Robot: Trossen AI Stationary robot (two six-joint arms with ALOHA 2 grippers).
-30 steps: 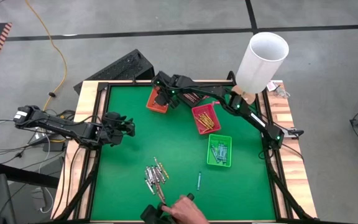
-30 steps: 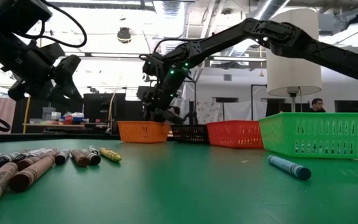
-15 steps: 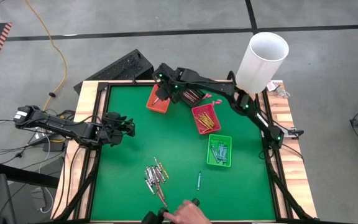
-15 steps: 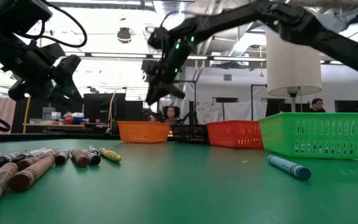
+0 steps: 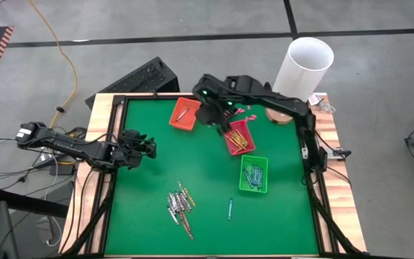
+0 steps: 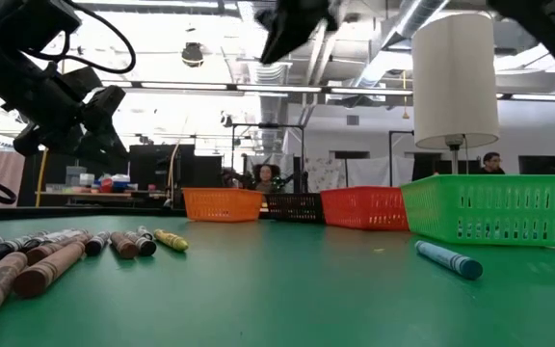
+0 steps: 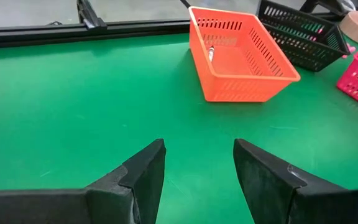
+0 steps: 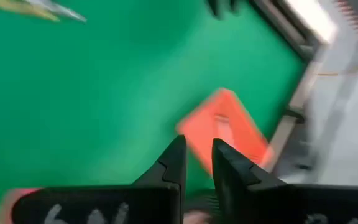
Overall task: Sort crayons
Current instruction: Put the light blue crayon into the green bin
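The left gripper (image 5: 144,147) hangs over the green felt table (image 5: 149,187) near its left edge, its 2 dark fingers (image 7: 138,180) spread apart with nothing between them. Ahead of it and toward the near edge lies a loose cluster of thin paper-wrapped crayons (image 5: 180,204), grey, brown-red and yellow-orange, most with their long axes running roughly from near to far, a few angled across the rest; in the low view they lie flat in a row, ends toward the camera. Just right of that cluster a single light blue crayon (image 5: 230,208) lies apart, its long axis also near to far, slightly tilted. Beyond the left gripper's fingertips sits the orange slotted plastic tray (image 5: 182,114), holding 1 pale crayon (image 5: 182,113) lying diagonally. The right gripper (image 5: 212,115) is raised above the table just right of that tray, fingers (image 8: 174,163) close together with a narrow gap and nothing visible between them. Behind it stands a black slotted tray (image 5: 225,110); to its right, a red plastic tray (image 5: 226,139) holds yellow-orange crayons (image 5: 241,138) lying diagonally, and farther right and nearer, a green plastic tray (image 5: 244,186) holds grey-blue crayons (image 5: 254,174) aligned near to far. A tall white cylinder (image 5: 304,69) stands at the far right corner.
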